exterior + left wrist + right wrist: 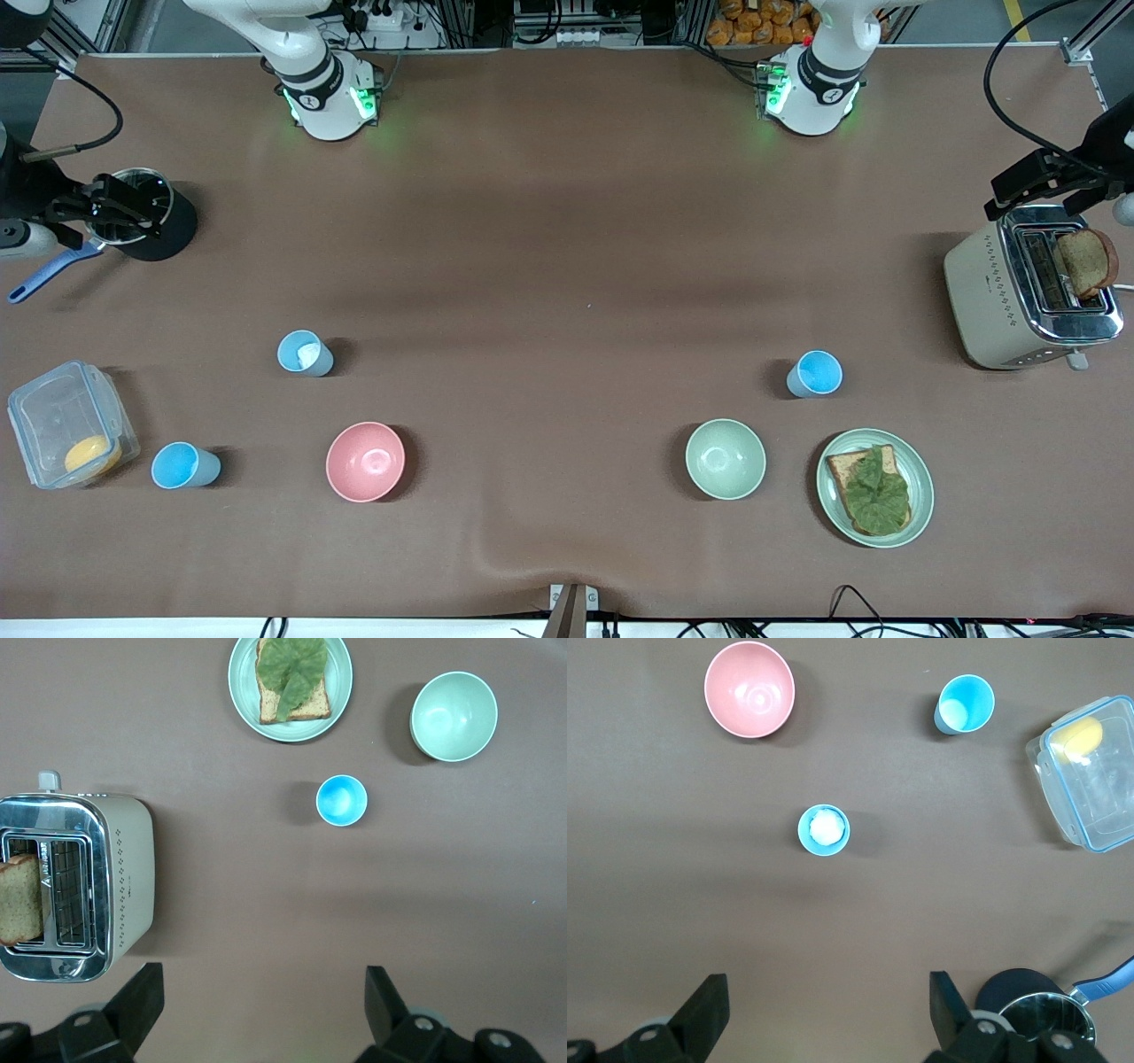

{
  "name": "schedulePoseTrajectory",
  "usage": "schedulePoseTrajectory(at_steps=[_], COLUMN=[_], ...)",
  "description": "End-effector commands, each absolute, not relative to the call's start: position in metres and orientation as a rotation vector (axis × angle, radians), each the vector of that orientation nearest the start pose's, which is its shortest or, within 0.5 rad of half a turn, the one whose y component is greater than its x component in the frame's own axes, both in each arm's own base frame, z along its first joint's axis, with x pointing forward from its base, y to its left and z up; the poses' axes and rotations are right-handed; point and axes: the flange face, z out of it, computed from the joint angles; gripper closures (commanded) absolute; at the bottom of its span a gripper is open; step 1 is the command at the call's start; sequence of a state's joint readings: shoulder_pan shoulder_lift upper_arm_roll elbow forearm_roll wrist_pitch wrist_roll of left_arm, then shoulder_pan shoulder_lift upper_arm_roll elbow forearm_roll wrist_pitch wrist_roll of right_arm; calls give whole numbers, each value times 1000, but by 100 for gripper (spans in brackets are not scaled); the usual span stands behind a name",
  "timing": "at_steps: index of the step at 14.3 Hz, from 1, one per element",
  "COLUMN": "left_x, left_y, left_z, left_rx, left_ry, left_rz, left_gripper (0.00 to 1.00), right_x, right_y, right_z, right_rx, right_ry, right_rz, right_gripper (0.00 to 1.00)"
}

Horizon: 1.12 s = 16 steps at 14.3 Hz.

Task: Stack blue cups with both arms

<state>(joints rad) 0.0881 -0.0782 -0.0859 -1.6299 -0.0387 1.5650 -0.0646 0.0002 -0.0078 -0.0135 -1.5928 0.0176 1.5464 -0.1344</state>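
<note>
Three blue cups stand upright and well apart on the brown desk [567, 221]. One cup [305, 353] holds something white and sits at about 9 o'clock from the desk's middle; the pink bowl [365, 461] lies at its 5 o'clock, nearer the front camera. A second cup [184, 465] stands at about 9 o'clock from the pink bowl, just beside a clear lidded box [71, 424] with a yellow thing inside. The third cup [815, 373], empty, stands toward the left arm's end, at about 2 o'clock from the pale green bowl [725, 458] and 11 o'clock from a plate [921, 478] of toast and lettuce.

The right pincer [824, 1023] hangs over the desk with its fingers spread wide, holding nothing, over a black pot [146, 215] with a blue handle. The left pincer [264, 1014] is likewise spread wide and empty, over the toaster [1028, 297] with its slice of bread.
</note>
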Motion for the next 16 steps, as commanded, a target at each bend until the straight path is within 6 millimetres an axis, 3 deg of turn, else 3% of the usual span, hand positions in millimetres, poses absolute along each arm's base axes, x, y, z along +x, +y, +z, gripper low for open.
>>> schedulePoseTrajectory(at_steps=[1,14,16], left_x=[531,532,537], left_y=[-6,-6,-4], left_z=[643,641,630], left_rx=[-3141,-3141,-3138], left_ry=[-125,-111,-116], left_rz=[-36,-31,2], left_gripper=[0,0,0], right_x=[548,550,552], right_y=[-7,-6,-5], right_z=[622,619,616], right_rx=[-3127,-3124,-3120], right_ry=[-204,-204,-206], right_rz=[62,61,61], right_gripper=[0,0,0])
